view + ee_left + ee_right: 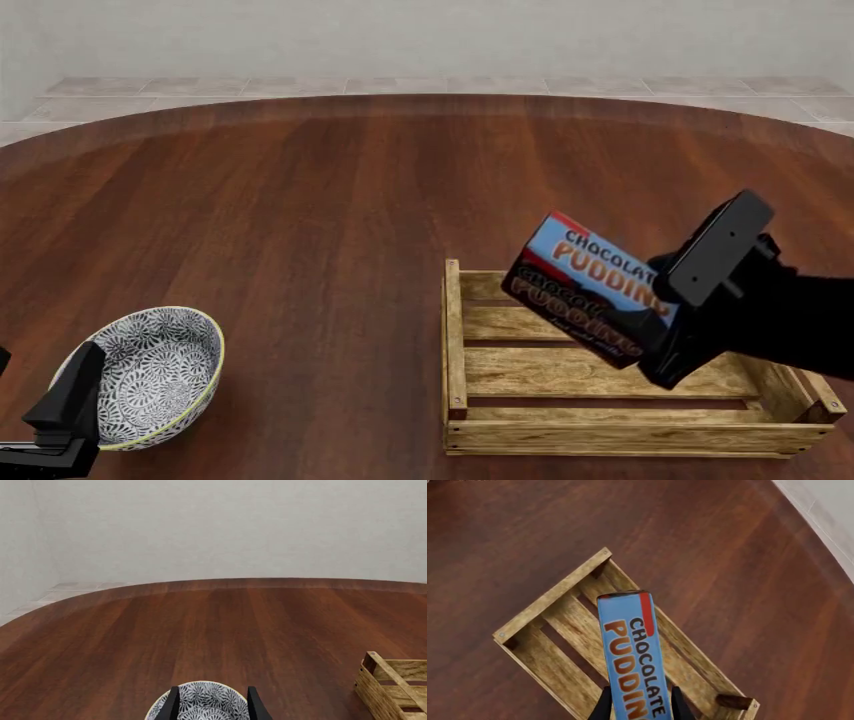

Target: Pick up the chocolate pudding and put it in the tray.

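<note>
The chocolate pudding (587,288) is a small carton with a blue top and dark brown front. It hangs tilted in the air over the tray (627,436), a shallow crate of light wooden slats. My right gripper (663,335) is shut on the carton's right end. In the right wrist view the chocolate pudding (632,650) sticks out between the fingers (603,706), with the tray (552,599) below it. My left gripper (60,415) stands open at the front left, holding nothing. In the left wrist view that gripper (212,707) shows two spread fingers.
A round white-and-dark patterned bowl (158,372) lies tipped on the table beside the left gripper; the same bowl (200,702) shows just beyond the left fingers. A corner of the crate (392,685) shows there too. The round wooden table's far edge (427,98) curves at the back.
</note>
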